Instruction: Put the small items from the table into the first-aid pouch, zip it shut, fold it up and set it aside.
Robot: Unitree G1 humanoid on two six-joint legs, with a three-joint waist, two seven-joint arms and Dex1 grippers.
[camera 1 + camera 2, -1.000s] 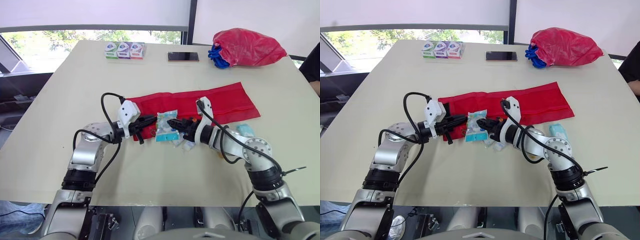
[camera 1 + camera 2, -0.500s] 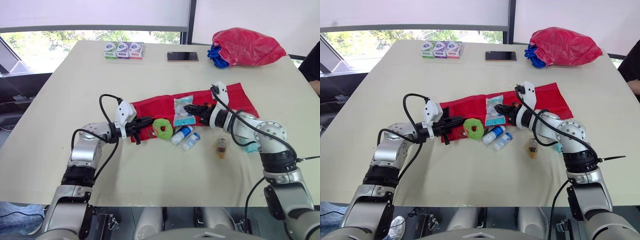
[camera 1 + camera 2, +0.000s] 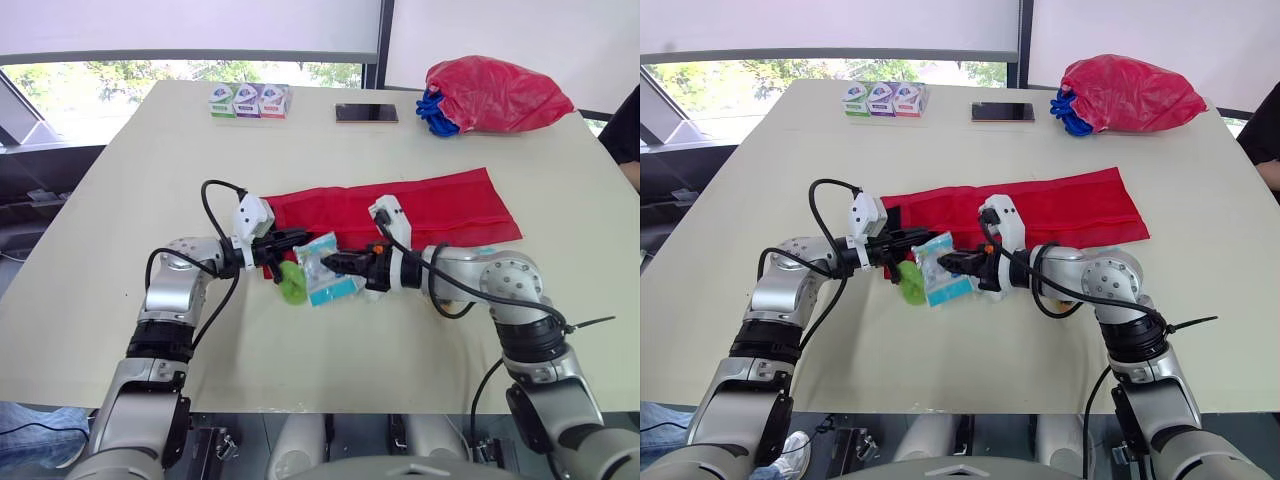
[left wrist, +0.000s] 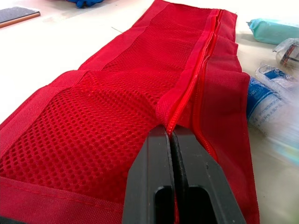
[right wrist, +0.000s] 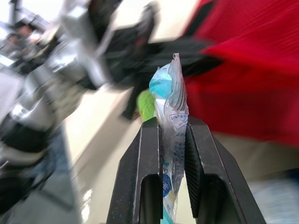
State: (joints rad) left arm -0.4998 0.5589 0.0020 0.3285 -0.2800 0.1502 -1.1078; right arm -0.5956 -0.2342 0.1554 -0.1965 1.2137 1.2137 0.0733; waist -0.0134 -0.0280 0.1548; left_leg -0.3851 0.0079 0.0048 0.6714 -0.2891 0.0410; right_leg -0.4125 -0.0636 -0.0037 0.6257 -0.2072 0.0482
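Note:
The long red first-aid pouch [image 3: 430,205] lies unfolded across the middle of the table, mesh side up. My left gripper [image 4: 168,134] is shut on the zipper edge at the pouch's left end [image 4: 117,107]. A clear packet with blue contents [image 3: 325,272] hangs in my right gripper [image 3: 342,262], which is shut on it just right of the left gripper. A green ring [image 3: 292,281] lies below the two grippers. A teal pack [image 4: 273,30] and a small bottle [image 4: 268,100] lie beside the pouch, mostly hidden behind my right arm in the eye views.
At the far edge stand three small boxes [image 3: 248,101], a dark phone [image 3: 366,113] and a red plastic bag [image 3: 495,95] with something blue [image 3: 435,112] beside it. A person's dark sleeve [image 3: 628,125] shows at the right edge.
My right gripper carried the clear packet from over the pouch's middle back left, close to the left gripper. The green ring shifted left. The left gripper kept its hold.

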